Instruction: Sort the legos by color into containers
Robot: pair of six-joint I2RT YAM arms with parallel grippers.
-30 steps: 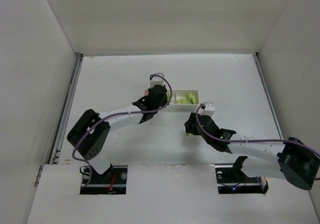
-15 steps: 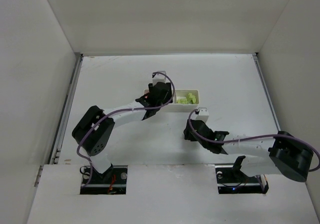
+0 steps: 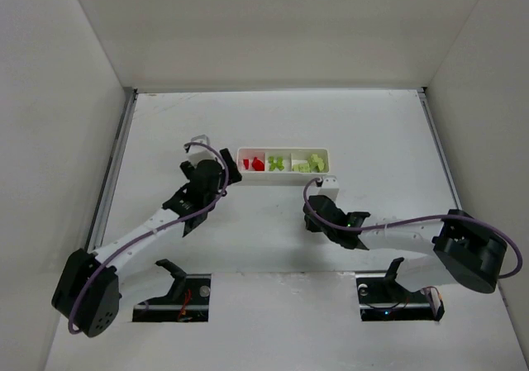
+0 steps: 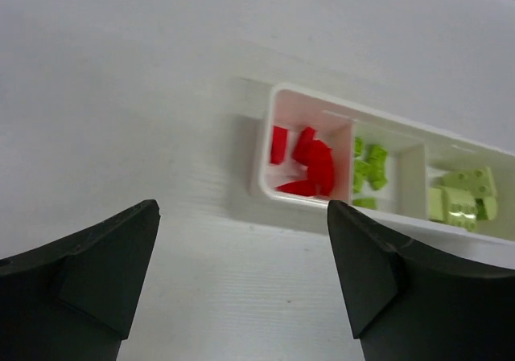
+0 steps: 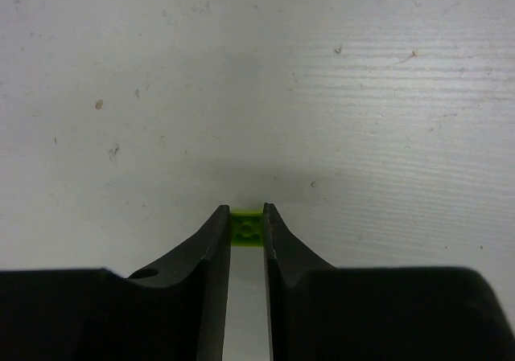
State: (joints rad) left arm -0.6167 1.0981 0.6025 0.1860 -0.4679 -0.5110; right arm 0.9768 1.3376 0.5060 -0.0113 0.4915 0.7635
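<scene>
The white tray (image 3: 283,181) lies across the middle of the table, divided into containers. Its left one holds red legos (image 3: 254,164), the middle one green legos (image 3: 277,164), the right one pale yellow-green legos (image 3: 312,164). My left gripper (image 3: 221,175) hovers just left of the tray, open and empty. In the left wrist view the left gripper (image 4: 241,216) faces the tray's (image 4: 262,186) near wall, red legos (image 4: 310,164) beyond it. My right gripper (image 3: 312,216) is low over the table, below the tray's right end. In the right wrist view the right gripper (image 5: 246,219) is shut on a small green lego (image 5: 246,227).
White walls enclose the table on three sides, with a metal rail (image 3: 111,181) along the left edge. Both arm bases sit at the near edge. The tabletop (image 5: 322,96) ahead of the right gripper is bare, lightly speckled white.
My left gripper drew back leftward off the tray's left end and opened, uncovering the red legos. My right gripper slid a little toward the left and closed on the green lego.
</scene>
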